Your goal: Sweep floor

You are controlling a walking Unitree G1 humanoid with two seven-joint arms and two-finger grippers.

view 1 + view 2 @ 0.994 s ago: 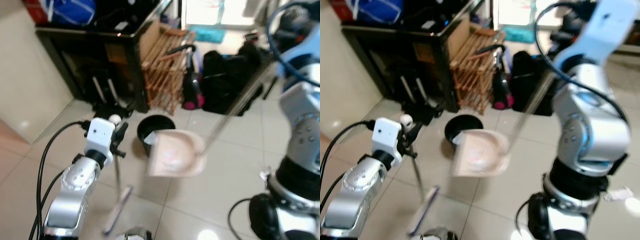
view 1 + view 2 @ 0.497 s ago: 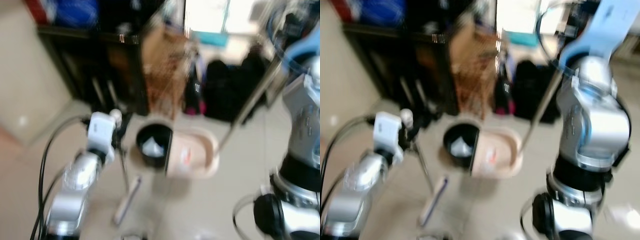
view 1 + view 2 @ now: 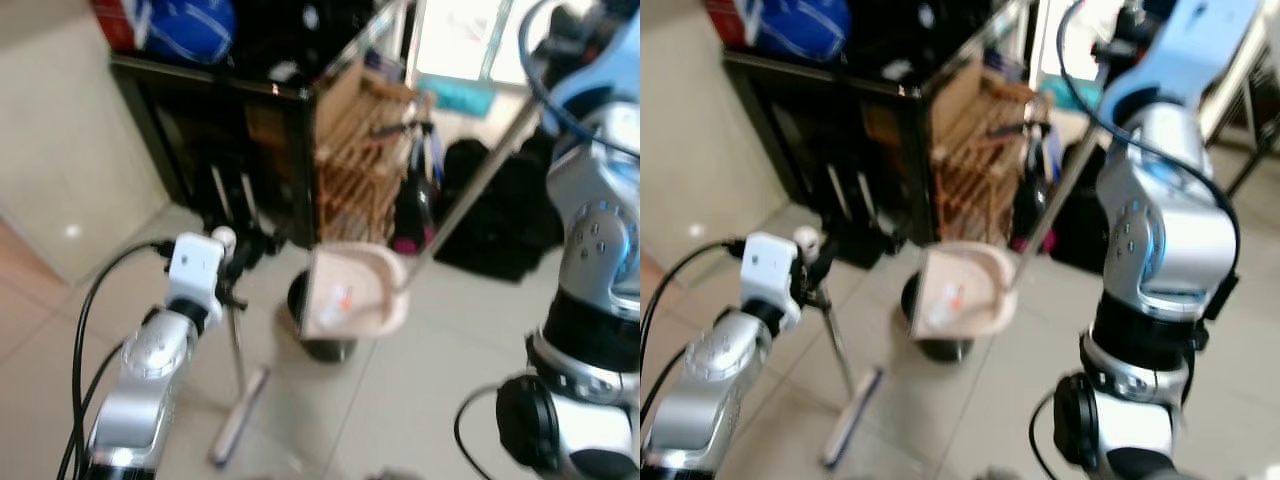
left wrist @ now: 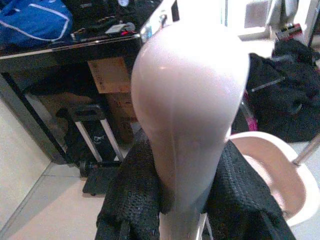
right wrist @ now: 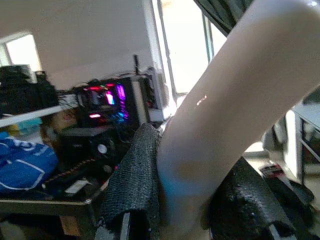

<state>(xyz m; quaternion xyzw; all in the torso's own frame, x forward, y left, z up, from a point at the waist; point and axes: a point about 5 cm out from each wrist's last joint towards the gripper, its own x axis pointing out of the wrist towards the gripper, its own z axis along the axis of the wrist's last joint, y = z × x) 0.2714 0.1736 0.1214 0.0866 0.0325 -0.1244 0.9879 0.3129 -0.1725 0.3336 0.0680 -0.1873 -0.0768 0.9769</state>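
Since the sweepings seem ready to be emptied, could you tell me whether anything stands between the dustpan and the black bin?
Nothing visible does. The dustpan, held by its long handle in the right gripper, hangs tilted directly over the black bin. The broom, in the left gripper, stands off to the bin's left.

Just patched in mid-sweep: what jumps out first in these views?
The pink dustpan hangs tipped over the black bin at centre floor, its long handle gripped by the right hand. The left hand clamps the broom, which stands left of the bin with its head on the tiles.
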